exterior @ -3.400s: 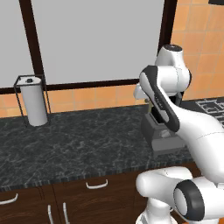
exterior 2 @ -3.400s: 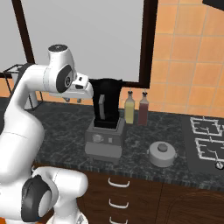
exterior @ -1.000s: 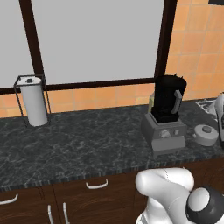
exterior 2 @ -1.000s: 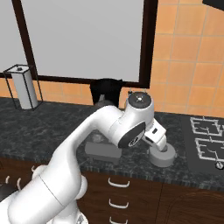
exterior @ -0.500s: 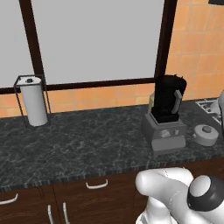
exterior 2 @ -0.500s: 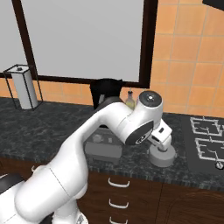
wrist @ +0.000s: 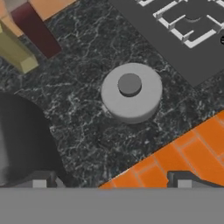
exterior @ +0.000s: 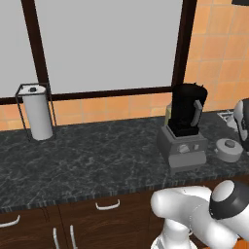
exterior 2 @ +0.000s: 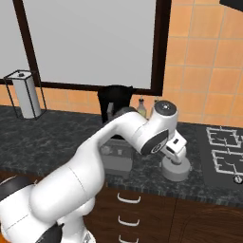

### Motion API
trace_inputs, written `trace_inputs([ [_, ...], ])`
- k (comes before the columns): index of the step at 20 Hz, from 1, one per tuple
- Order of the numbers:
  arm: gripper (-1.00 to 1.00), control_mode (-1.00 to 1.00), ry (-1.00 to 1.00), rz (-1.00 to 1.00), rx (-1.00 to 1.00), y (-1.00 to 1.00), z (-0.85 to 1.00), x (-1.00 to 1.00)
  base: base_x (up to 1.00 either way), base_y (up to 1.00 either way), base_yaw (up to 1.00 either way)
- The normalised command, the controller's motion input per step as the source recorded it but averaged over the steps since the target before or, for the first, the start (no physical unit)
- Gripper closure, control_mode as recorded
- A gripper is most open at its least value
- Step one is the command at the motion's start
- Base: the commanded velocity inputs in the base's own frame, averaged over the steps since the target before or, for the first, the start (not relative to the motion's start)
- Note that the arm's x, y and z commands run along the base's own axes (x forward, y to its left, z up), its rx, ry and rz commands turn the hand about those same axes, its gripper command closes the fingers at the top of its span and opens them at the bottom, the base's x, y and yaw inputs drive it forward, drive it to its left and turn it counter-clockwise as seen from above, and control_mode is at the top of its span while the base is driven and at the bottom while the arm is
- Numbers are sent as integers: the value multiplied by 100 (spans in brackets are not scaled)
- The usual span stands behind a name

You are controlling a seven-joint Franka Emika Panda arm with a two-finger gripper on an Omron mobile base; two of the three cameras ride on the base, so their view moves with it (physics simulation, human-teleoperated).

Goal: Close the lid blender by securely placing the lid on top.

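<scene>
Reaching right past the blender (exterior: 186, 123), the pincer (wrist: 111, 180) hangs spread above the lid (wrist: 131, 92).

Grey lid (wrist: 131, 91) flat on counter, right of open-topped blender (exterior: 186, 124).

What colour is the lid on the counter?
Light grey, with a darker grey knob; the lid shows best in the hand view.

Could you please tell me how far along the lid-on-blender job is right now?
Done: the arm has reached over the lid, which lies on the counter. In hand: nothing; the tool is open above it. Left: grasp the lid and seat it on the blender.
</scene>
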Motion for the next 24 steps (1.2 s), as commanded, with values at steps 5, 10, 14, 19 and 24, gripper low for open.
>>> trace_inputs([
  [5, -100, -100, 1, 5, 0, -27, -25, 13, 0, 0, 0],
  [10, -100, -100, 6, 4, 0, -21, -20, 16, 0, 0, 0],
  [14, -100, -100, 9, 5, 0, -19, -15, 19, 0, 0, 0],
  [19, -100, -100, 6, 5, 0, -20, -17, 19, 0, 0, 0],
  [24, -100, -100, 5, 5, 0, -15, -19, 29, 0, 0, 0],
])
